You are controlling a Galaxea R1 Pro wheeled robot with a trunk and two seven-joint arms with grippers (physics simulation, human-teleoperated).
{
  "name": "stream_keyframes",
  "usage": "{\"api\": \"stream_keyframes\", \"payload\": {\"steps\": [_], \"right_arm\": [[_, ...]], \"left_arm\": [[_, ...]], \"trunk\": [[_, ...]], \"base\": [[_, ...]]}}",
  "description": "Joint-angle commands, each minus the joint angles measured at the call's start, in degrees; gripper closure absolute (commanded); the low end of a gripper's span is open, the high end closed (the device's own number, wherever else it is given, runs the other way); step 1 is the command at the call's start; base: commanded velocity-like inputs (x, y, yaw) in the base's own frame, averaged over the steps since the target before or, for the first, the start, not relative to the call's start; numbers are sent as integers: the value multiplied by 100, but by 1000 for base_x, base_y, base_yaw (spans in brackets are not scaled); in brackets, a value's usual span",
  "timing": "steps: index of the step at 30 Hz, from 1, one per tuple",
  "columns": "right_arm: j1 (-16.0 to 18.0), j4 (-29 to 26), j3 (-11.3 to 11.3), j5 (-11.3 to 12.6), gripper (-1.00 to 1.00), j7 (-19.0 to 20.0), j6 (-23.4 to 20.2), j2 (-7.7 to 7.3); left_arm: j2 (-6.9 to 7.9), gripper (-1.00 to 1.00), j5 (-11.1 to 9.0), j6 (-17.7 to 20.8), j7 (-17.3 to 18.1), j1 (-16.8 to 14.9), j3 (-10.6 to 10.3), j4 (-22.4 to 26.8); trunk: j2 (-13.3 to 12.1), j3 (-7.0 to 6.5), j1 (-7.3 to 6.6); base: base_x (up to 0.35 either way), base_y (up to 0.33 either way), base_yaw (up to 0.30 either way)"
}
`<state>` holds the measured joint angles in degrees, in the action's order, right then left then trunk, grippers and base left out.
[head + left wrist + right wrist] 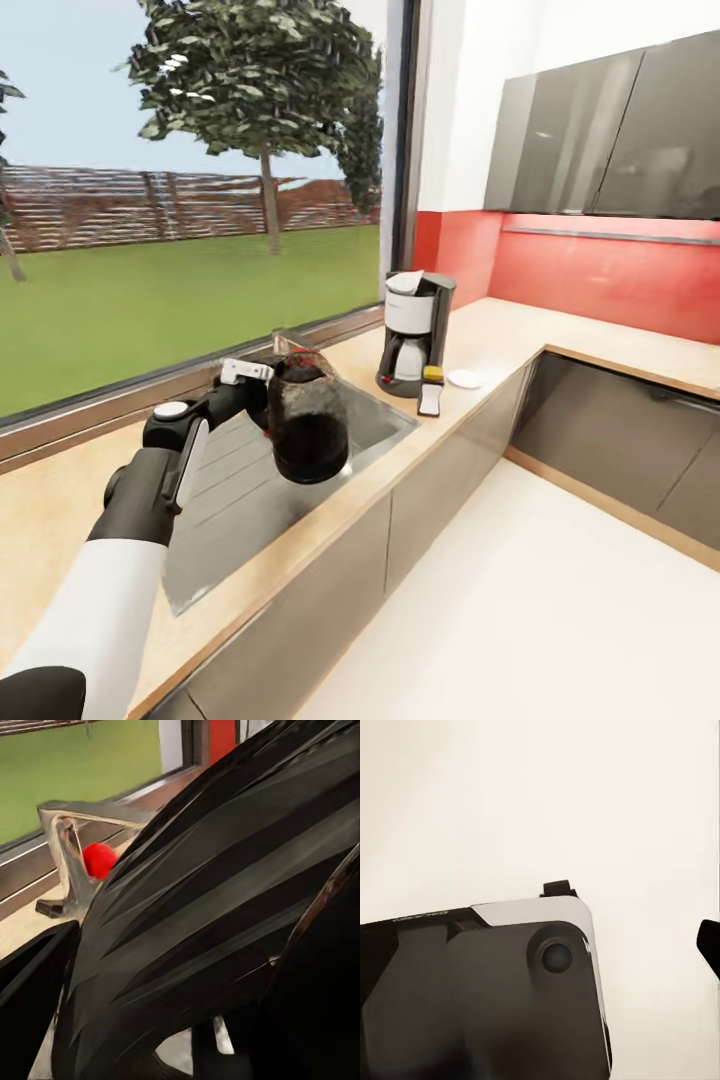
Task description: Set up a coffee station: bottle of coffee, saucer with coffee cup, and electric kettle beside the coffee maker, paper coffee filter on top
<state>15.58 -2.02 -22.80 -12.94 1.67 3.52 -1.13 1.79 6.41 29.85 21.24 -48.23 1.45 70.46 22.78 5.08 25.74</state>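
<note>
Head view: left arm reaches forward from the lower left over the sink (370, 425), elbow bent, wrist level. Left gripper (268, 385) is closed on the electric kettle (308, 420), held upright in the air above the basin. Coffee maker (413, 330) stands on the kitchen countertop (500, 335) past the sink, a white filter on top. Bottle of coffee (431, 391) stands just in front of it, saucer (466, 378) just beside.

Left wrist view: kettle's dark glass body close up; faucet (69, 851) with a red knob (98, 859) by the window behind.

Right wrist view: pale floor (540, 802) and a dark robot part (480, 997); right gripper's opening cannot be told.
</note>
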Motion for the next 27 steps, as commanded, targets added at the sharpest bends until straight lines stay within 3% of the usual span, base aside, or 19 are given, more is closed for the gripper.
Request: {"api": "stream_keyframes", "payload": {"steps": [1,9,27], "right_arm": [[7,8,-50,-50,-100,17,19,-1],[7,8,-50,-50,-100,17,17,-1],[7,8,-50,-50,-100,17,17,-1]], "left_arm": [[-3,100,42,21,54,-4,13,11],[-56,100,36,14,64,-2,11,11],[-108,100,36,4,69,73,13,11]], "trunk": [[14,12,4],[14,12,4],[14,12,4]], "base": [[75,-251,-275],[-26,-259,-294],[-14,-10,-300]]}}
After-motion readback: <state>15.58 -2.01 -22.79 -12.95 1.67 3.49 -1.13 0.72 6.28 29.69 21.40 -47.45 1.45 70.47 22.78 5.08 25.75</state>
